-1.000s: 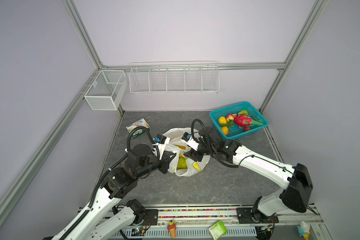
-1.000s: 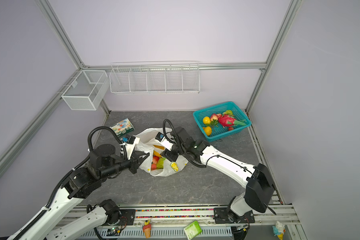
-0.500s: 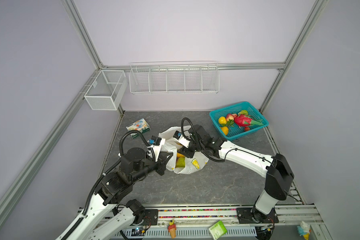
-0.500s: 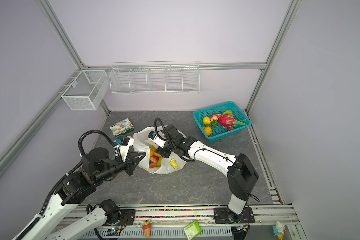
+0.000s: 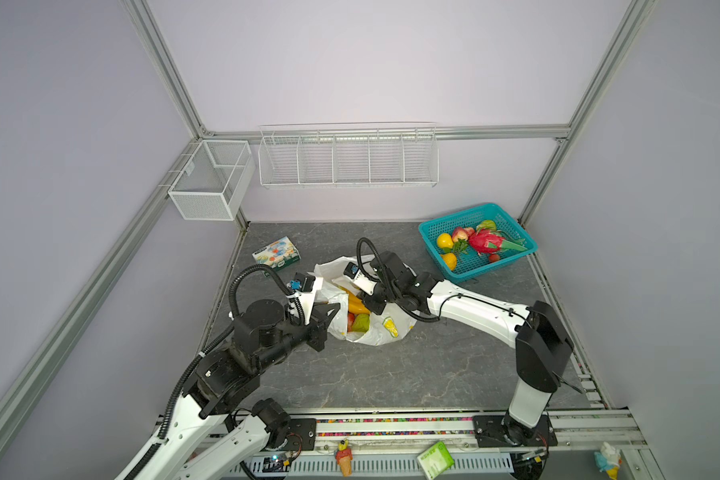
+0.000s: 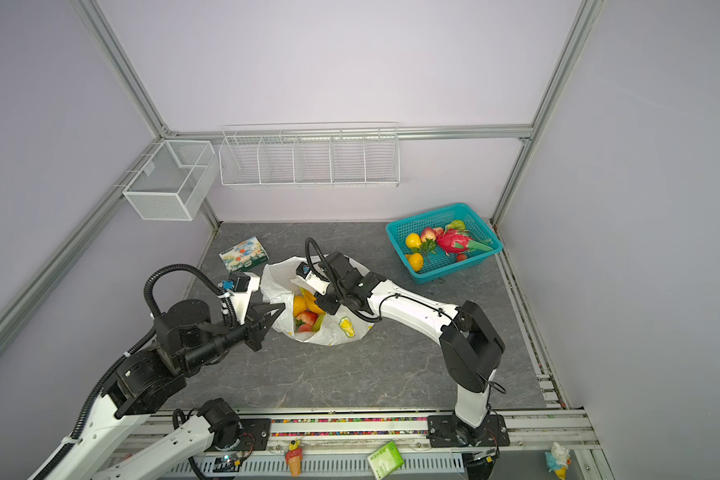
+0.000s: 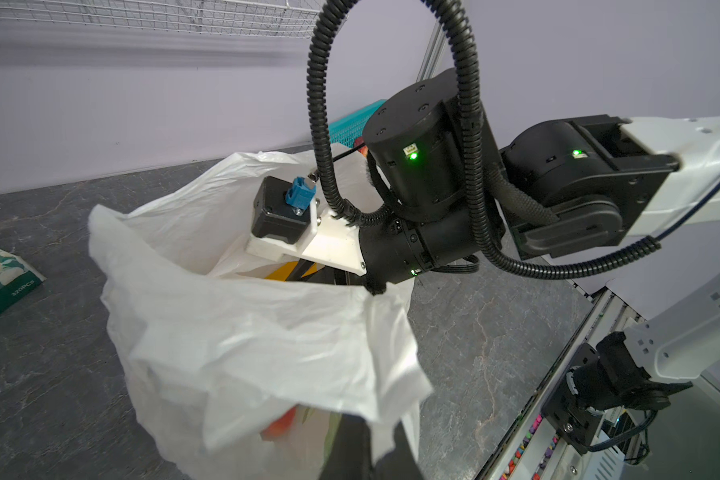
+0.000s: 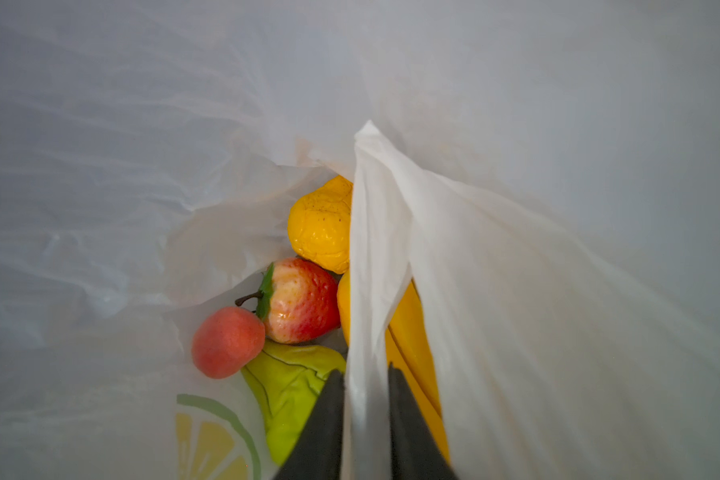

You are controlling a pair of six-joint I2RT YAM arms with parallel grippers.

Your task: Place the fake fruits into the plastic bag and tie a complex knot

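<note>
Bag (image 5: 373,337) sits open between both grippers. The left gripper (image 5: 332,309) is clamped tight on the bag's rim, with the body of the bag just beyond its tips. The right gripper (image 8: 362,376) reaches inside from the opposite side, its fingers narrowly pinching a fold of film. Fruits (image 8: 300,299) lie just past its tips, and others sit in the basket (image 5: 454,217) well behind it.

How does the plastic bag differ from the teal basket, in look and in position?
The plastic bag is white, soft and crinkled; the teal basket is a stiff open lattice. The plastic bag lies in the middle of the scene; the teal basket stands at the far right corner. Both are open on top and hold fake fruits.
</note>
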